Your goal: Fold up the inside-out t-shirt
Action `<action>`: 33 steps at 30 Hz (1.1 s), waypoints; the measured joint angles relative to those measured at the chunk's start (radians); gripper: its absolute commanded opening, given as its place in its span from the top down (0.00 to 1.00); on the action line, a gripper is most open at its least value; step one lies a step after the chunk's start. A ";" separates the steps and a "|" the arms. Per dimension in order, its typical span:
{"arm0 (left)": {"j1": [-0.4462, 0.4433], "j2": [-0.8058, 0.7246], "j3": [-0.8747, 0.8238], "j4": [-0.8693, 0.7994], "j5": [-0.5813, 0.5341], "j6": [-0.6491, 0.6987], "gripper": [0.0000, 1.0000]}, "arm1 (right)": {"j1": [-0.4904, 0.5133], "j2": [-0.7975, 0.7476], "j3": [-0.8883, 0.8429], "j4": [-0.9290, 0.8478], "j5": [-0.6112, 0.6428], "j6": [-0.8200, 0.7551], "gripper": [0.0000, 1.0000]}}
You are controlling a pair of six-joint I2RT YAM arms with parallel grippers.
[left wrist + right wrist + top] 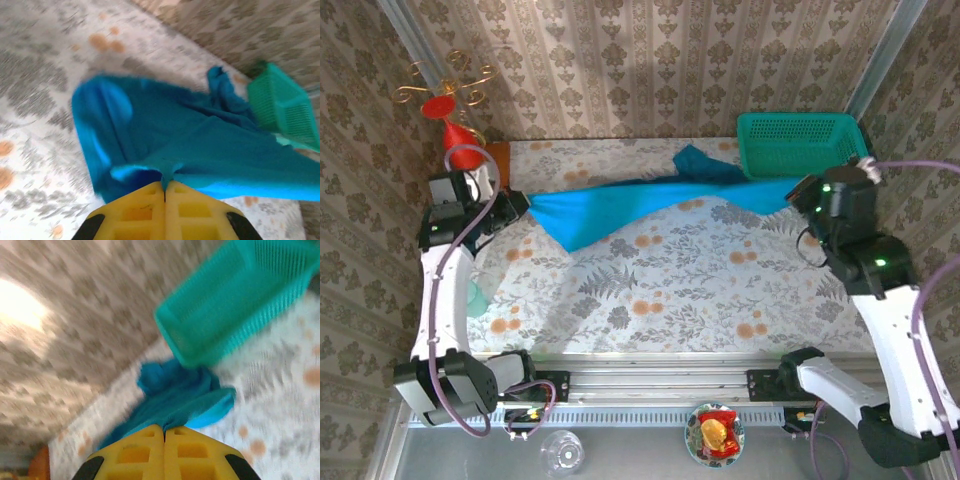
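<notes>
T-shirt (620, 205), blue: hung between left gripper (516, 208) and right gripper (798, 193), both clamped on it. Advice: lay flat under even tension

No writing, label, brand, number or sign can be read anywhere, neither on the plain blue t-shirt (620, 205), the teal basket (790, 160), nor the flowered tablecloth (650, 290).
</notes>
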 measured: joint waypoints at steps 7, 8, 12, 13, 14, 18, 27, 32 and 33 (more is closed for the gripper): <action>-0.001 -0.010 0.131 0.116 0.163 -0.047 1.00 | -0.002 0.070 0.413 0.080 0.150 -0.256 1.00; -0.001 -0.006 0.155 0.132 0.186 -0.061 1.00 | -0.002 0.076 0.435 0.096 0.155 -0.272 1.00; 0.022 0.072 0.383 0.139 0.251 -0.100 1.00 | -0.003 0.088 0.440 0.128 0.157 -0.280 1.00; 0.039 0.098 0.462 0.127 0.259 -0.104 1.00 | -0.004 0.097 0.433 0.132 0.148 -0.274 1.00; 0.061 0.126 0.550 0.121 0.263 -0.109 1.00 | -0.005 0.112 0.424 0.136 0.136 -0.265 1.00; 0.156 0.180 0.837 0.126 0.252 -0.131 1.00 | -0.005 0.182 0.403 0.151 0.082 -0.239 1.00; 0.165 0.056 0.614 0.323 0.269 -0.250 1.00 | -0.005 0.154 0.426 0.193 0.141 -0.319 1.00; 0.194 0.152 0.671 0.322 0.272 -0.267 1.00 | -0.005 0.127 0.470 0.253 0.090 -0.357 1.00; 0.197 0.163 0.695 0.323 0.272 -0.267 1.00 | -0.005 0.126 0.471 0.262 0.085 -0.364 1.00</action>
